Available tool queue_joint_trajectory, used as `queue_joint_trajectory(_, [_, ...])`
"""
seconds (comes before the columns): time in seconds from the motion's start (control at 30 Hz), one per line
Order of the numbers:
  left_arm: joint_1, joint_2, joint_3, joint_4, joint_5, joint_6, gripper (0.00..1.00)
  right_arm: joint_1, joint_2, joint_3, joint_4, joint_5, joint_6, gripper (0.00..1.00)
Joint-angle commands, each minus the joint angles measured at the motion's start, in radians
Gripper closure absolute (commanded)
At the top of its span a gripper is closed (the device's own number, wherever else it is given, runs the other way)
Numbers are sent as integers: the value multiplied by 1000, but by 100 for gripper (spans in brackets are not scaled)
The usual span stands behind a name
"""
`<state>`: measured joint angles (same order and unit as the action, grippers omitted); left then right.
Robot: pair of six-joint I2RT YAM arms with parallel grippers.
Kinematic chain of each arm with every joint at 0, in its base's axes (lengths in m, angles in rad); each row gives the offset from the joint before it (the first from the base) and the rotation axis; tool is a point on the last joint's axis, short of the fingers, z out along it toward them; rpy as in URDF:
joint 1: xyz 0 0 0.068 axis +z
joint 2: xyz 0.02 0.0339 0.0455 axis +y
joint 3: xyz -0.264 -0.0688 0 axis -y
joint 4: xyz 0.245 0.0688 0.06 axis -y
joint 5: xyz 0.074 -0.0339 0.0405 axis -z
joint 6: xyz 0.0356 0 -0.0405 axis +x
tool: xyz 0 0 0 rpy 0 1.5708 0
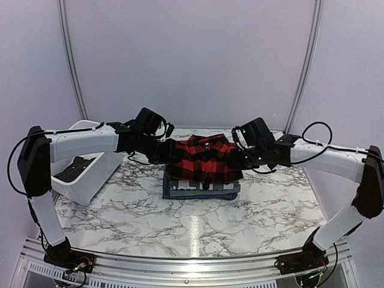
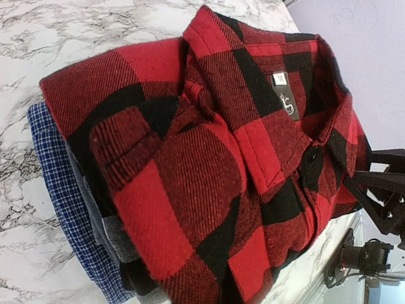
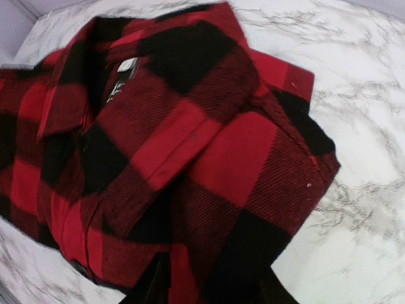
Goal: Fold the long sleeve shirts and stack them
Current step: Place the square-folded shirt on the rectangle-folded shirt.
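The folded red-and-black buffalo check shirt (image 1: 204, 159) lies on top of a stack of folded shirts at the table's middle. It fills the left wrist view (image 2: 209, 158) and the right wrist view (image 3: 177, 145). Under it are a grey-and-black layer (image 2: 104, 221) and a blue checked shirt (image 1: 198, 193), which also shows in the left wrist view (image 2: 57, 183). My left gripper (image 1: 165, 151) is at the shirt's left edge, its fingers buried in cloth. My right gripper (image 1: 242, 159) is at the right edge. Its dark fingers (image 3: 142, 288) are opening to let go of the red cloth.
A white plastic tub (image 1: 90, 180) stands tilted at the left, with a dark cloth (image 1: 75, 168) inside. The marble table (image 1: 198, 228) runs forward to the metal rail at the near edge. The right arm (image 2: 383, 190) shows at the left wrist view's right edge.
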<state>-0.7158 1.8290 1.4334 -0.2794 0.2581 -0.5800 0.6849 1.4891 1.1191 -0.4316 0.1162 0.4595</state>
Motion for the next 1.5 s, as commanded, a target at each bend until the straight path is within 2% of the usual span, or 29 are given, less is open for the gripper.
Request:
queue_joint_trajectory(0.0, [11,3,-55,8,-44,-6,89,-11,5,-22,13,49,9,55])
queue_joint_trajectory(0.03, [15,6,-69,9,-55,-8,76,-12,6,-23,2,74,12,48])
queue_joint_trajectory(0.1, [19,11,-91,9,-70,-3,62,-13,-3,-21,-16,119,8,35])
queue_joint_trajectory(0.13, [19,8,-99,9,-73,-2,51,-13,-7,-17,-26,143,3,31])
queue_joint_trajectory(0.17, [19,3,-102,9,-85,-1,16,-14,-12,-5,-44,181,-1,27])
queue_joint_trajectory(0.2, [19,-7,-107,9,-98,2,3,-14,-15,17,-62,205,-6,26])
queue_joint_trajectory(0.37, [27,-71,-119,3,-177,25,1,-1,-22,94,-89,222,-42,19])
queue_joint_trajectory(0.5, [30,-123,-133,-2,-230,32,1,58,-10,139,-78,230,-46,17])
queue_joint_trajectory(0.7, [30,-193,-168,0,-320,61,1,130,90,200,-27,201,-43,16])
queue_joint_trajectory(0.97, [31,-284,-221,0,-377,117,1,151,214,171,34,174,-29,16])
queue_joint_trajectory(1.17, [50,-364,-272,5,-401,120,1,167,221,169,10,194,-19,16])
queue_joint_trajectory(1.37, [78,-513,-345,64,-443,99,1,245,206,251,3,190,-43,15])
queue_joint_trajectory(1.47, [89,-550,-345,58,-435,109,1,287,244,316,41,113,-47,15])
